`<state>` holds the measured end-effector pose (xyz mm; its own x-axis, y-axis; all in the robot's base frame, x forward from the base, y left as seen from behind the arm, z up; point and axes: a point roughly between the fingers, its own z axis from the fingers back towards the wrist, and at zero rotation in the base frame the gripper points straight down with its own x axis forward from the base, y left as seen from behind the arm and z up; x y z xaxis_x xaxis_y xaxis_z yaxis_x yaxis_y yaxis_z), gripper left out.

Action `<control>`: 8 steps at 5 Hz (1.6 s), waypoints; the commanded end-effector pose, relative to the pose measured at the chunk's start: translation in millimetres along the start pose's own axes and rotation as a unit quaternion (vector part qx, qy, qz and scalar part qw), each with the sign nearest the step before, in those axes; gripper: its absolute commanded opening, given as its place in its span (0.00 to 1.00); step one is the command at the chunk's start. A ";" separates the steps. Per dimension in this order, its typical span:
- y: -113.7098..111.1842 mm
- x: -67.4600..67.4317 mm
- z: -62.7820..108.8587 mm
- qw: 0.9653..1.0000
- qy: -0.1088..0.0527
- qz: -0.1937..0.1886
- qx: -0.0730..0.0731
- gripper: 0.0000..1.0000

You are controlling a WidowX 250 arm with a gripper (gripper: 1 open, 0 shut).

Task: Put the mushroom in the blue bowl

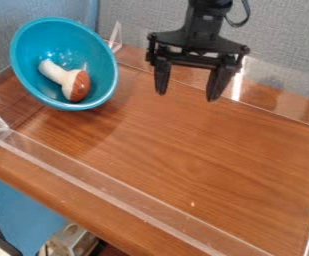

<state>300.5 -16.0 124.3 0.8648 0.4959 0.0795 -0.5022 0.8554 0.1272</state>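
Mushroom (67,80): lying inside the blue bowl (42,55), cap (77,86) pointing toward the table (184,160);
Bowl: sitting tilted at the table's corner;
Fingers (189,84): hanging wide apart above the table, gripping nothing

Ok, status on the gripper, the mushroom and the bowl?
Gripper open, nothing between the fingers. Mushroom lying inside the blue bowl. Nothing seen in the way between them.

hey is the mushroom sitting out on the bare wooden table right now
No, the mushroom lies inside the blue bowl, its stem toward the bowl's far-left side.
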 end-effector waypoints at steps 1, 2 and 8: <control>-4.6 2.7 25.0 1.000 -0.019 -0.017 -0.015 1.00; -11.5 -4.1 34.4 0.999 -0.017 -0.045 -0.011 1.00; -10.0 -10.5 4.9 0.997 0.031 -0.065 -0.013 1.00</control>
<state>294.7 -34.4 117.2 0.9265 0.3753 -0.0277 -0.3692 0.9209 0.1252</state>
